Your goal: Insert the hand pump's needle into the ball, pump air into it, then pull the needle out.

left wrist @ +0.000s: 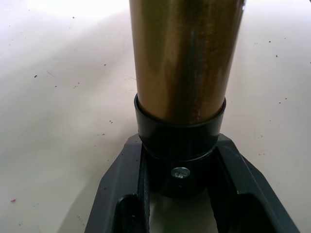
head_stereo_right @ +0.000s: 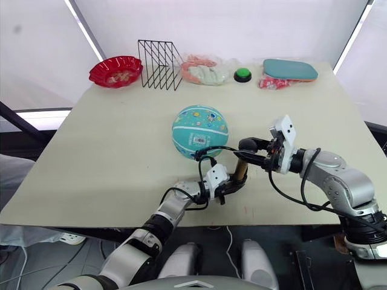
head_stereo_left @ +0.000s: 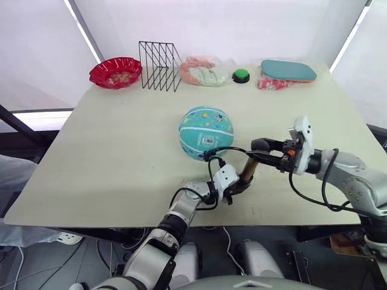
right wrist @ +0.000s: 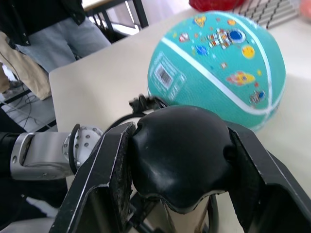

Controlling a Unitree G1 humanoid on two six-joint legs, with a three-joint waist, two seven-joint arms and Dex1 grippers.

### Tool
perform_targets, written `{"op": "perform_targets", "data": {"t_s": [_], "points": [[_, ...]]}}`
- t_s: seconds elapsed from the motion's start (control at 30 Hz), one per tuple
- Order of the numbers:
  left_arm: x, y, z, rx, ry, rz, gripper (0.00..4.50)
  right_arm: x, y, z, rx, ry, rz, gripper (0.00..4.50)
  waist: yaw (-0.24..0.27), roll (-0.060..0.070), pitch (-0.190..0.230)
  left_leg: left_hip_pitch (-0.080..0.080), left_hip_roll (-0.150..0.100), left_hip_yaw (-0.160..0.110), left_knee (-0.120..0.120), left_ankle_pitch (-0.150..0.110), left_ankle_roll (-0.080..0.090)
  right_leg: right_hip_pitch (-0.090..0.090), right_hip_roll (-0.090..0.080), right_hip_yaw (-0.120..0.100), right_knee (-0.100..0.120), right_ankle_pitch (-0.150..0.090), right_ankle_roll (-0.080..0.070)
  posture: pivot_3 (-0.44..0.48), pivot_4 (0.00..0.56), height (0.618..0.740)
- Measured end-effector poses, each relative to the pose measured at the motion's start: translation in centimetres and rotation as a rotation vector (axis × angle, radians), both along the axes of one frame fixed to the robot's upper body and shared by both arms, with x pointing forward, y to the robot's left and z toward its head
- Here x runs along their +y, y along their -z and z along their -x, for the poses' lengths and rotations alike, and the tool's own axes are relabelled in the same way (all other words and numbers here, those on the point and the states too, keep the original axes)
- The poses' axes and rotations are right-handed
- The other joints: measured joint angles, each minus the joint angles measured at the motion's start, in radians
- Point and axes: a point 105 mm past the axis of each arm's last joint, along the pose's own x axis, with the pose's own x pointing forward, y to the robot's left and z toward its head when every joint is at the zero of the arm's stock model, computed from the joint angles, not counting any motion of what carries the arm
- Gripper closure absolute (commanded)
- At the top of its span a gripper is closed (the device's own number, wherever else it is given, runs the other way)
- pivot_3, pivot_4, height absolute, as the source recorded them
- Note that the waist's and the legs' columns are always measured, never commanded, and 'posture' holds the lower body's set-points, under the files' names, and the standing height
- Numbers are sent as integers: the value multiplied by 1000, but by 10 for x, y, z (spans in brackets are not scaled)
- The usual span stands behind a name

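Left eye view, frame centre: left gripper (head_stereo_left: 237,186) clamping hand pump (head_stereo_left: 248,170) base, right gripper (head_stereo_left: 261,151) gripping its top cap, beside ball (head_stereo_left: 205,132).

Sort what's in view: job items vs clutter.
Job items:
- pump, base cap clamped in left gripper, top cap in right gripper
- thin hose running towards the ball
- ball

Clutter, along the far edge:
- red bowl
- black wire rack
- plastic bag
- green button
- teal oval pad
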Motion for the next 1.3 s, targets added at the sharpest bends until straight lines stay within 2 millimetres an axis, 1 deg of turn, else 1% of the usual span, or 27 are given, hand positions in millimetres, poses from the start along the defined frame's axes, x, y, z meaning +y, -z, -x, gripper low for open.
{"op": "perform_targets", "data": {"t_s": [0.1, 0.17, 0.27, 0.4, 0.43, 0.5, 0.53, 0.57, 0.7, 0.8, 0.87, 1.0, 1.03, 1.13, 1.23, 1.27, 1.3], "points": [[-2, -3, 0, -7, 13, 12, 3448, -6, -14, 3, 17, 1, -1, 2464, 3, 1, 6, -5, -2, 1, 0, 0, 0, -5, -2, 1, 0, 0, 1, 0, 150, 740], [-4, -6, 0, -12, 22, 21, 3448, -12, -38, 6, -4, -7, -8, 2464, 7, 3, 10, -12, -3, 0, 3, 0, 0, -10, -3, 1, 0, 1, 2, 0, 150, 740], [-6, -8, 0, -14, 26, 32, 3448, -17, -79, 13, -67, -23, -26, 2464, 13, 2, 12, -17, -3, -1, 5, 0, 0, -13, -3, -1, 1, 2, 3, 0, 150, 740], [-7, -8, 0, -16, 28, 34, 3448, -22, -108, 19, -109, -23, -34, 2464, 17, 1, 14, -17, -3, -1, 5, 0, 0, -13, -3, -1, 1, 2, 3, 0, 150, 740], [-7, -8, 0, -17, 29, 34, 3448, -23, -110, 20, -112, -23, -32, 2464, 17, 1, 15, -17, -3, -1, 6, 0, 0, -13, -3, -1, 1, 2, 3, 0, 150, 740], [-7, -9, 0, -18, 29, 35, 3448, -26, -125, 23, -132, -17, -43, 2464, 19, 1, 16, -17, -3, -1, 6, 0, 0, -13, -3, -1, 1, 2, 2, 0, 150, 740], [-7, -9, 0, -18, 30, 35, 3448, -28, -130, 23, -138, -15, -47, 2464, 19, 1, 16, -17, -3, -1, 6, 0, 0, -13, -3, -1, 1, 2, 2, 0, 150, 740], [-7, -9, 0, -18, 29, 36, 3448, -28, -130, 24, -133, -12, -42, 2464, 20, 1, 16, -17, -3, -1, 6, 0, 0, -14, -3, -1, 1, 2, 2, 0, 150, 740], [-8, -8, 1, -18, 31, 34, 3448, -31, -127, 21, -130, -2, -52, 2464, 22, 0, 15, -17, -3, -1, 6, 0, 0, -13, -2, 0, 1, 2, 2, 0, 150, 740], [-6, -7, 0, -19, 27, 24, 3448, -31, -111, 18, -126, -3, -74, 2464, 19, 1, 13, -15, -2, 0, 6, 0, 0, -12, -2, 1, 2, 2, 2, 0, 150, 740], [-6, -6, 0, -20, 25, 19, 3448, -30, -106, 18, -121, -7, -71, 2464, 17, 2, 12, -14, -2, 0, 6, 0, 0, -12, -1, 1, 3, 2, 2, 0, 150, 740], [-1, -2, 1, -13, 15, 1, 3448, -19, -73, 13, -69, -32, -60, 2464, 0, 1, 6, -8, -1, 1, 5, 0, 0, -7, 0, 2, 3, 1, 2, 0, 150, 740], [-1, -2, 1, -12, 13, 0, 3448, -18, -69, 13, -64, -34, -61, 2464, -1, 1, 6, -7, -1, 1, 5, 0, 0, -7, 0, 2, 3, 1, 2, 0, 150, 740], [1, -1, 2, -8, 8, 0, 3448, -5, -42, 9, -46, -43, -44, 2464, -3, 1, 5, -4, 0, 2, 3, 0, 0, -5, 0, 3, 3, 1, 2, 0, 150, 740], [1, 0, 2, -6, 7, -1, 3448, 1, -25, 7, -33, -48, -22, 2464, -3, 2, 3, -3, 0, 3, 2, 0, 0, -5, 0, 3, 3, 1, 1, 0, 150, 740], [1, 0, 2, -4, 6, -1, 3448, 3, -19, 6, -31, -50, -20, 2464, -3, 1, 2, -3, 0, 3, 1, 0, 0, -5, 1, 3, 2, 1, 1, 0, 150, 740], [2, 1, 2, 0, 4, -5, 3448, 7, -9, 3, -27, -50, -18, 2464, -4, -1, -1, -1, 0, 3, 0, 0, 0, -4, 1, 3, 2, 0, 1, 0, 150, 740]]}}
